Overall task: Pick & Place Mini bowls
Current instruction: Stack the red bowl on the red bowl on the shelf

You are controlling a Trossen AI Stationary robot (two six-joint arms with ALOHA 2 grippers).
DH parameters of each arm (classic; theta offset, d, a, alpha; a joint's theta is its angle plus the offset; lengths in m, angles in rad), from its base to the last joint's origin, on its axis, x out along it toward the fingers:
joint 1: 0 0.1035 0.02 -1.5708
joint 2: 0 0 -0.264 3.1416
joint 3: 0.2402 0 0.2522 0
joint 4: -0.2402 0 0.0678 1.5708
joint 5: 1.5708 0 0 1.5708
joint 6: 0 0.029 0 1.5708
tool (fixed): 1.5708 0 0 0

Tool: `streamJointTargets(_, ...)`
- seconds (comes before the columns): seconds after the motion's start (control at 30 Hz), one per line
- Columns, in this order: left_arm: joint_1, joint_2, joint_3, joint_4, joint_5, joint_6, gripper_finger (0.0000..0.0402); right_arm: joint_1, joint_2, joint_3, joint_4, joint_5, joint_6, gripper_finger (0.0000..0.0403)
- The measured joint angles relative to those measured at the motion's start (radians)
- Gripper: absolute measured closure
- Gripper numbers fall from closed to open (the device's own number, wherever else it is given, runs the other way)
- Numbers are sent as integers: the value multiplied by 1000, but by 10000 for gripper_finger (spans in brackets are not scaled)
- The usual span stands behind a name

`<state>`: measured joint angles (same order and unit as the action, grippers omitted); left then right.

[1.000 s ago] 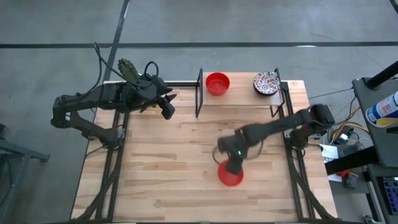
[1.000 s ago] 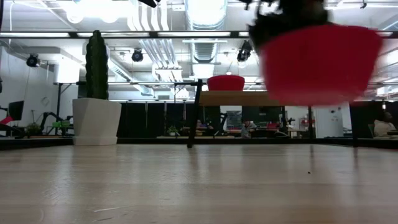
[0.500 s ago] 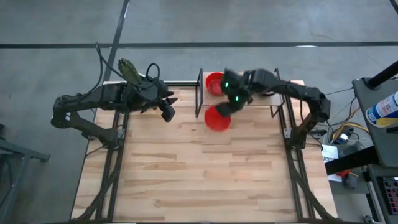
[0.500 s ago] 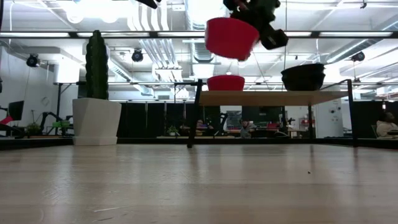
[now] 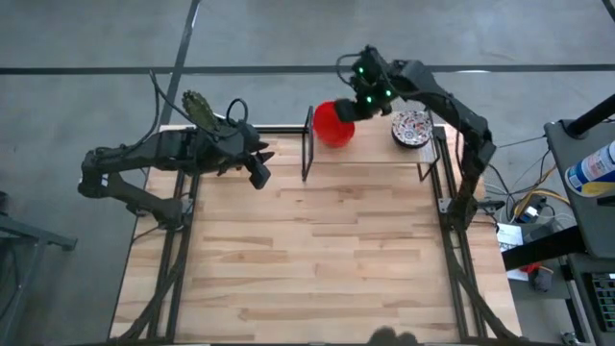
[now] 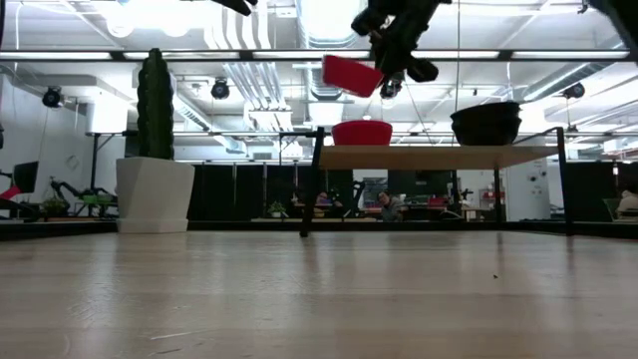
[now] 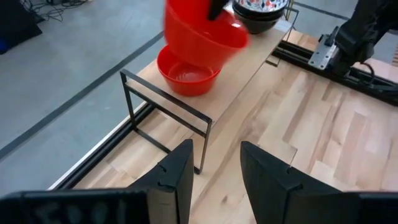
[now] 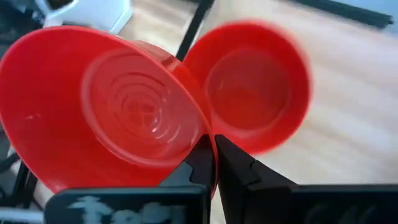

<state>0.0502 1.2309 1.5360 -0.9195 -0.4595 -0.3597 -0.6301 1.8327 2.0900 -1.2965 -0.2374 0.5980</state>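
My right gripper hangs over the raised shelf at the table's far edge, shut on a plain red mini bowl. That bowl is tilted in the air just above a second red bowl that sits on the shelf. A floral-patterned bowl stands on the shelf's right end. My left gripper waits open at the far left of the table, pointing at the shelf. A dark bowl is stacked under the floral one. My right gripper pinches the red bowl's rim, with one finger inside the wall and the other outside. The bowl is lifted clear and tilted, its mouth turned toward the wrist camera, above the shelf's red bowl.
A white pot with a green cactus stands at the far left corner, by my left arm. The shelf rests on thin black legs. The wooden tabletop lies bare nearer to me. Black rails run along both sides.
My right gripper has carried the red bowl from the table's near middle, up and toward the far edge, to just above the red bowl on the shelf. The bowl has stayed in the hold and now tilts. My left arm has kept still.
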Motion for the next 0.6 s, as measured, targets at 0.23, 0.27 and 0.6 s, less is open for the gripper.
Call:
streamJointTargets(0.23, -1, -18, 0, 2, 6, -6, 276, -95, 175, 231, -238, 2, -53, 394)
streamJointTargets(0.27, -1, -22, 0, 2, 6, -6, 276, -101, 199, 262, -269, 3, -63, 394)
streamJointTargets(0.6, 0, -55, 0, 2, 6, -7, 276, -118, 269, 246, -271, -22, -82, 394)
